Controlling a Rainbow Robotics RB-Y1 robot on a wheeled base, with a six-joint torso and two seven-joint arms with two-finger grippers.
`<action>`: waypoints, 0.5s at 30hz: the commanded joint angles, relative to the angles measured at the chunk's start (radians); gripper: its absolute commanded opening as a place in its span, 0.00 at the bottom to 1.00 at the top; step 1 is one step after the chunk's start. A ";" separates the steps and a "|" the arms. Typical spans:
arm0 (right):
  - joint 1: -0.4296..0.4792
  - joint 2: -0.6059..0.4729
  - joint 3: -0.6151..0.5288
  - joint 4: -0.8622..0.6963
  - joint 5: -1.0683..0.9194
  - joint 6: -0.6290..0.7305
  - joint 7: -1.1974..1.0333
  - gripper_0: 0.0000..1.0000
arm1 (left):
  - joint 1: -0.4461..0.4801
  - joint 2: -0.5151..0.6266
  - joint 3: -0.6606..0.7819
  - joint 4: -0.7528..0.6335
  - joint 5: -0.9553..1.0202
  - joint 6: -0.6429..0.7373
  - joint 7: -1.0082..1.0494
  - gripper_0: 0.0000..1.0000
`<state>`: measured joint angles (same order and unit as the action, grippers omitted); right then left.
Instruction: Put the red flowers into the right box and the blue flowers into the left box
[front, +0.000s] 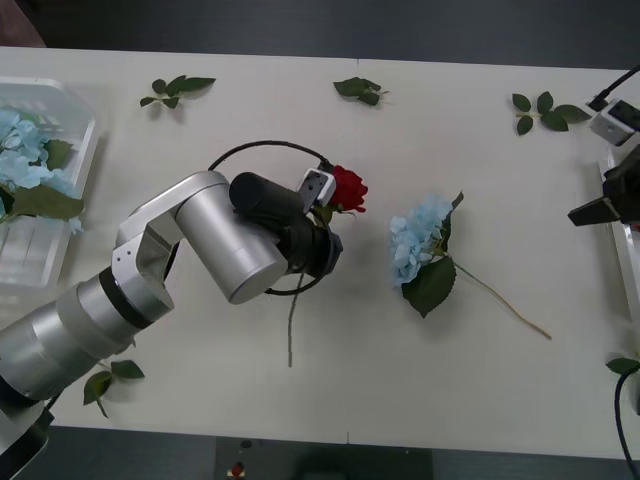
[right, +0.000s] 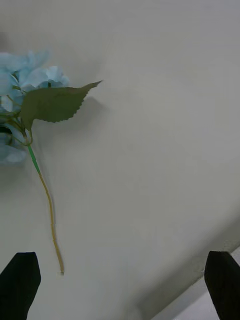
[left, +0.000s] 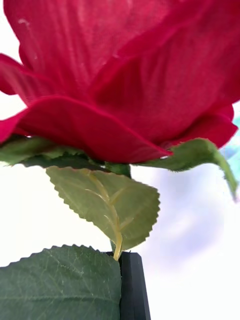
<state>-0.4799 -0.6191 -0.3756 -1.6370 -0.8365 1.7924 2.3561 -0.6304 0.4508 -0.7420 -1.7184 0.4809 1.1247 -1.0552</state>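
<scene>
Right now the left gripper (front: 322, 222) sits mid-bench w/ its fingers clenched on a red rose (front: 347, 188), gripping the stem just under the bloom; in the left wrist view the petals (left: 125, 75) and leaves loom directly ahead of the one black finger (left: 134, 285) that shows. The stem (front: 291, 330) trails away behind the fingers, back toward the robot. Holding close under the head probably keeps the floppy stem from swinging during a carry. Judgement: it's the pick-up step for a red flower, which must go to the right box (front: 628, 250), whose rim edge is far off beyond the blue flower. That blue hydrangea (front: 420, 245) lies flat on the bench (front: 450, 110) just past the rose, on the far side of the left fingers from the arm. The right gripper (right: 120, 280) hangs near the right box, fingers released and wide apart, empty; the hydrangea's stem tip (right: 61, 270) lies just ahead of one finger. Likely it's waiting so the arms don't clash. The left box (front: 40, 260) already holds blue flowers (front: 25, 165). Loose leaf sprigs (front: 175, 90) dot the bench.
</scene>
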 joint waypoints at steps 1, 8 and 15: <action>0.032 0.013 0.014 -0.086 0.004 -0.010 0.020 0.96 | -0.048 0.003 0.013 -0.087 0.027 -0.063 0.141 0.00; 0.083 0.058 0.056 -0.135 -0.046 -0.071 0.019 0.96 | -0.143 -0.049 0.019 -0.184 -0.048 -0.154 0.480 0.00; 0.083 0.071 0.021 -0.135 -0.184 -0.051 0.020 0.96 | -0.198 -0.124 0.027 -0.185 -0.220 -0.214 0.692 0.00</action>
<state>-0.3820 -0.5439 -0.3343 -1.7416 -0.9835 1.7354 2.3562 -0.7945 0.3580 -0.7358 -1.8691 0.3002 0.9331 -0.4709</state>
